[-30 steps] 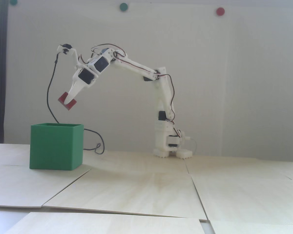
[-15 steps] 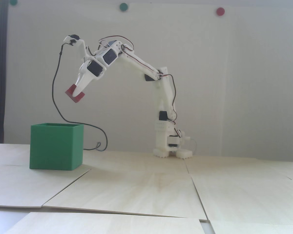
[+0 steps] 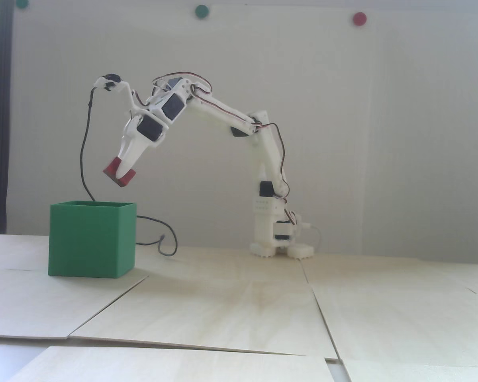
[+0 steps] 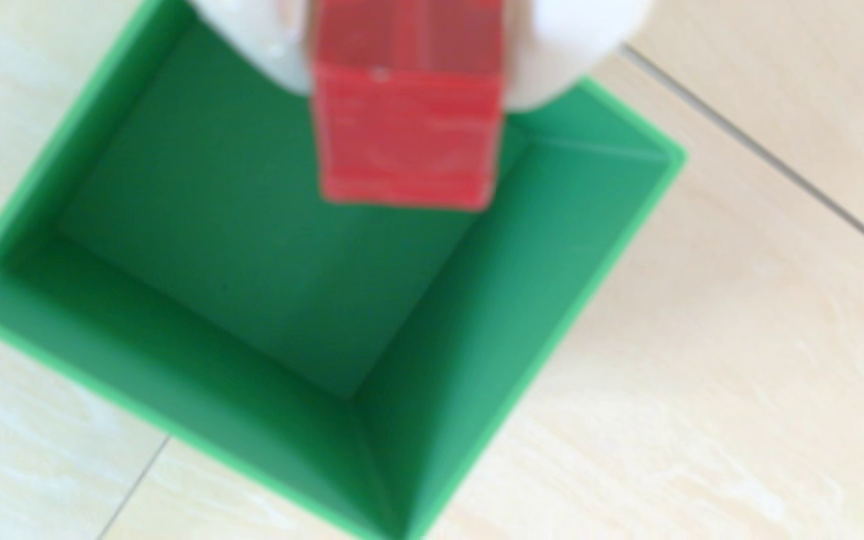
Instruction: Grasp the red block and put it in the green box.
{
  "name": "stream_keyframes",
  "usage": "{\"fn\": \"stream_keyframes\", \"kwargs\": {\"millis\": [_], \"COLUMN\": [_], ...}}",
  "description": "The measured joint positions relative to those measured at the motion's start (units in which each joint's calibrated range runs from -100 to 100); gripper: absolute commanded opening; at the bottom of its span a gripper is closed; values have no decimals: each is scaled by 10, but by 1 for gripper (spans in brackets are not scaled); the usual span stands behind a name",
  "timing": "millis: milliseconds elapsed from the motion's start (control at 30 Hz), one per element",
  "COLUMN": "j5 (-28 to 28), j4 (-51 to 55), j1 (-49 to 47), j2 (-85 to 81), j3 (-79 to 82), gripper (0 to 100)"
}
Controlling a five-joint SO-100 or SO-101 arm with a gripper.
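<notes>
In the fixed view, left of centre, the tool point(image 3: 120, 175) pinches the red block point(image 3: 112, 168) above the green box point(image 3: 91, 238) standing on the bench point(image 3: 239, 302). In the wrist view, the blurred red block point(image 4: 406, 135) at upper centre hangs over the open green box point(image 4: 549, 322).

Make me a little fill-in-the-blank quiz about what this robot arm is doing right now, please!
1. The gripper is holding a small block whose colour is ____.
2. The block hangs in the air ____ the open green box.
3. In the wrist view, the inside of the green box looks ____.
4. The box stands on pale ____ boards.

Missing words: red; above; empty; wooden
</notes>
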Motion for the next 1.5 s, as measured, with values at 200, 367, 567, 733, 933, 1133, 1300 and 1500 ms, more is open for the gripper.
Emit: {"fn": "stream_keyframes", "kwargs": {"millis": [200, 367, 567, 733, 933, 1133, 1300, 1500], "j5": [0, 0, -1, -1, -1, -10, -41, -67], "j4": [-6, -7, -7, -7, -6, 72, 191, 280], "j1": [0, 0, 7, 6, 7, -26, -84, -160], "j2": [0, 0, 0, 0, 0, -26, -144, -292], "j3": [0, 0, -1, -1, -1, -1, -1, 50], "gripper": [7, 14, 15, 14, 13, 2, 2, 2]}}
